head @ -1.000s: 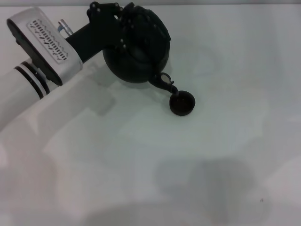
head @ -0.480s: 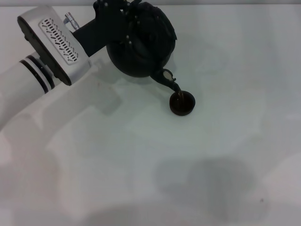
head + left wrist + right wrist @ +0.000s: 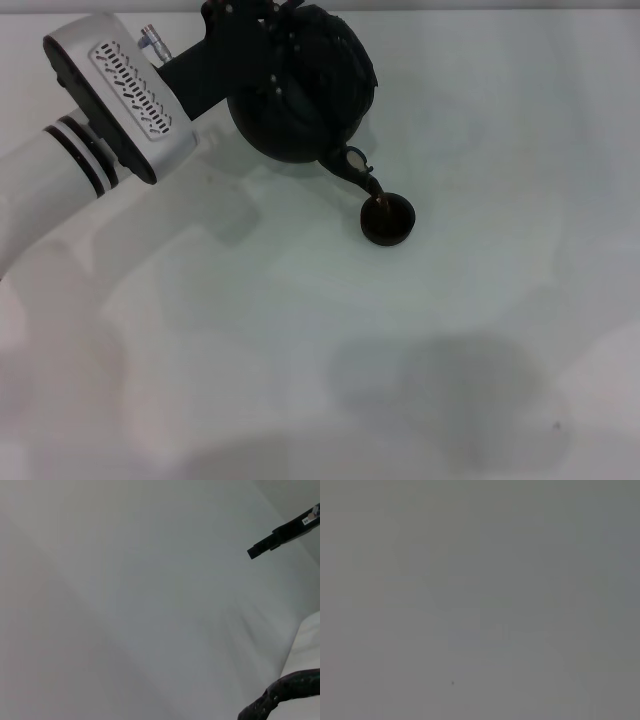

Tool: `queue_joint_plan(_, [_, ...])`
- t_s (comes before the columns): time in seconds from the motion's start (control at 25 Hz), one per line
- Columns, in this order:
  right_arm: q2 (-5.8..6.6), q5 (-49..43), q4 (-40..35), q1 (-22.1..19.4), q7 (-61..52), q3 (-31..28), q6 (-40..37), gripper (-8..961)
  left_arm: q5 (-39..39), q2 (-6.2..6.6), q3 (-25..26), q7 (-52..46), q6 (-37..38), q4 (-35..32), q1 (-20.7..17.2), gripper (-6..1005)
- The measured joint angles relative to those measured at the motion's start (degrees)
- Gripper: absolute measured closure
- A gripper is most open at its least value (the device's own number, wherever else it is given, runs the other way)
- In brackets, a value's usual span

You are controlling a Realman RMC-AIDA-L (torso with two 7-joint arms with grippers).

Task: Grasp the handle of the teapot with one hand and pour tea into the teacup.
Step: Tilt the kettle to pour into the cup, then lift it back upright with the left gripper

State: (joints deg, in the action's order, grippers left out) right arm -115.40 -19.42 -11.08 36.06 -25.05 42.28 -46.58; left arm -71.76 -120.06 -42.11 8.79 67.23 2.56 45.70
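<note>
One arm is at work: we see our left arm (image 3: pixel 90 150) reaching in from the left side of the worktop (image 3: pixel 420 330) toward its far edge, white casing first, then the black left claw (image 3: pixel 262 42). That claw sits over the top of the teapot (image 3: pixel 300 100), at the place where the handle (image 3: pixel 285 25) arches. The dark fingers merge with the dark handle in the head view, so we read the claw as closed around the handle mainly from the way the pot hangs tilted from it; the exact finger spread we cannot tell.

We see the teapot near the far edge of the worktop, left of centre, tipped so its spout (image 3: pixel 355 168) points down toward the near right. A thin brown stream (image 3: pixel 376 196) runs from the spout tip into the teacup (image 3: pixel 387 219), which stands upright on the worktop just beside and below the spout. The cup's inside shows a brownish patch where the stream lands.

From the left wrist view we make out only pale worktop, a curved rough black piece (image 3: pixel 280 697) at one corner, and a slim black bar (image 3: pixel 282 532) at another edge; we cannot tell what the bar is.

Our right claw is nowhere in the head view, and its wrist camera shows only a plain grey surface.
</note>
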Motion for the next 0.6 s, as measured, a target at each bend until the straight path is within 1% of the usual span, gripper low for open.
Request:
queue_joint_plan(0.36, [0.0,0.0,0.0,-0.02,0.0,0.1,-0.01,111,-0.04,0.0,0.21,-0.05,0.0,0.68,0.0,901])
queue_joint_plan(0.6, [-0.06,0.0,0.01,-0.08,0.0,0.5,-0.01,111,0.69,0.0,2.74,-0.5,0.5,2.46,-0.24,900])
